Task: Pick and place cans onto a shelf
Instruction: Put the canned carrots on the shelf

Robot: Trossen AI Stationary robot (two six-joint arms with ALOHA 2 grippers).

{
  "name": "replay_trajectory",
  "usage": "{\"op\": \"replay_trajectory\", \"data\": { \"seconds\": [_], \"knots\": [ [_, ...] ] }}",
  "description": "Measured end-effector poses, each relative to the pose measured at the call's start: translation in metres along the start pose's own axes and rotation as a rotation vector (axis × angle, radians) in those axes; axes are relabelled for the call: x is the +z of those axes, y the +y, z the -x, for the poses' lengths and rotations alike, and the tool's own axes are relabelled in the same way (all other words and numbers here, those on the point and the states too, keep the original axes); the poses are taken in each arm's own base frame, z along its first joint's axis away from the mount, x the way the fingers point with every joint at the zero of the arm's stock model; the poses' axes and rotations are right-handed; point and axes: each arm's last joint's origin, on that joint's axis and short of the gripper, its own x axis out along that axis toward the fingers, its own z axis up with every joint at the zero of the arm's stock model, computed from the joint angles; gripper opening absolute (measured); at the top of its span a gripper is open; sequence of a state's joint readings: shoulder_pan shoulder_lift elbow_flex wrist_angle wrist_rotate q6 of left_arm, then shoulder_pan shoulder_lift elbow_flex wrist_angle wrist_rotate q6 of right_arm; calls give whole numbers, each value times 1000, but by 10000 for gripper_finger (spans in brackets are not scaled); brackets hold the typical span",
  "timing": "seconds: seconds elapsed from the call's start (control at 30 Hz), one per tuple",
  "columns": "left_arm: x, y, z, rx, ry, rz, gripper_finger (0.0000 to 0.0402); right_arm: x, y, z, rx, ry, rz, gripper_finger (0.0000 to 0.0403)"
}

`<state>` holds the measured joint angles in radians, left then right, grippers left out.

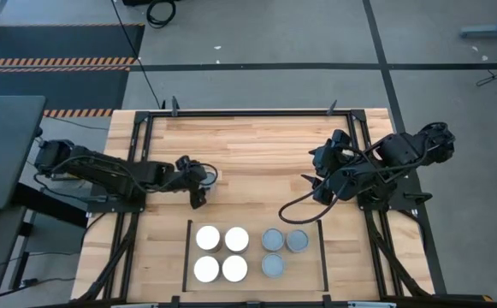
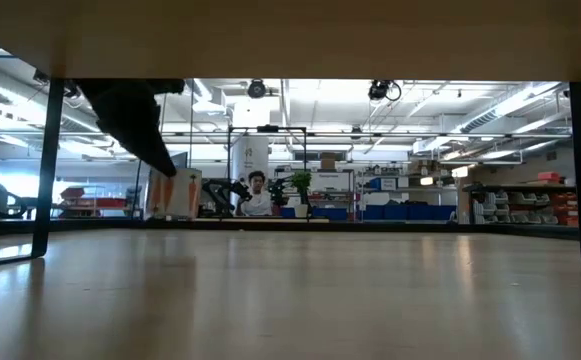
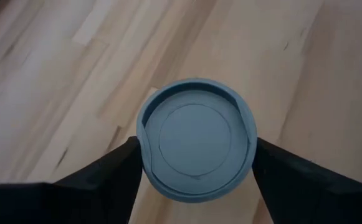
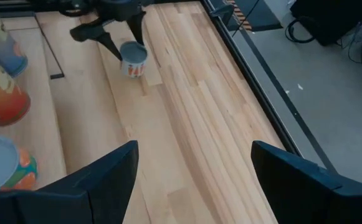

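One can [image 3: 195, 137] with a dull grey top stands between the fingers of my left gripper [image 3: 195, 144], left of the table's middle. The right wrist view shows this can [image 4: 133, 60] upright under the left gripper [image 4: 119, 38]. From above, the left gripper [image 1: 198, 190] partly hides it. On the shelf [image 1: 304, 274] near the front edge stand several cans, some with white tops [image 1: 221, 253] and three with grey tops [image 1: 281, 248]. My right gripper [image 4: 193, 149] hangs open over the table's right part [image 1: 318, 184] and holds nothing. My left gripper has the grey-topped can's round side wall [image 3: 141, 155] between its two fingers, one on each opposite side. The fingers slant down at it from the table's left. The can stays upright and its bottom [image 4: 133, 73] looks set on the tabletop.
Black rails [image 1: 186, 257] border the shelf on its left and right. Black frame bars [image 1: 248, 112] run along the table's far edge and sides. Bare planks [image 1: 257, 162] lie between the two arms. Beside my right gripper stand colourful cans [image 4: 0, 93].
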<state>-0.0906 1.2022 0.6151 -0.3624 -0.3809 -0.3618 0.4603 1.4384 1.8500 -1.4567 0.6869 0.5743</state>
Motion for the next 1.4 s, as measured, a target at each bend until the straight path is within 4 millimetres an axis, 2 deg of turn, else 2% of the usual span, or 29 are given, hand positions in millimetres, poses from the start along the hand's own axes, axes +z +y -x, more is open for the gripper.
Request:
{"op": "replay_trajectory", "data": {
  "seconds": [0.17,0.43,0.6,0.83,1.0,1.17,1.4],
  "knots": [
    [10,-1,8,-1,2,-10,279,0,0,0,2,-4,7,318],
    [35,-5,17,-18,-120,-41,277,2,1,0,9,-16,5,318],
    [39,-7,-4,-3,-122,-34,277,3,2,0,13,-25,-6,318],
    [44,-8,-47,-46,-98,22,276,7,2,-2,24,-47,-40,318],
    [43,-6,-68,-70,-59,-39,276,10,0,-4,43,-48,-58,318],
    [42,-1,-78,-105,-26,-78,280,12,5,-14,35,-22,-34,318],
    [41,8,-82,-102,-2,-55,315,19,24,-45,69,63,-8,318]
  ]
}}
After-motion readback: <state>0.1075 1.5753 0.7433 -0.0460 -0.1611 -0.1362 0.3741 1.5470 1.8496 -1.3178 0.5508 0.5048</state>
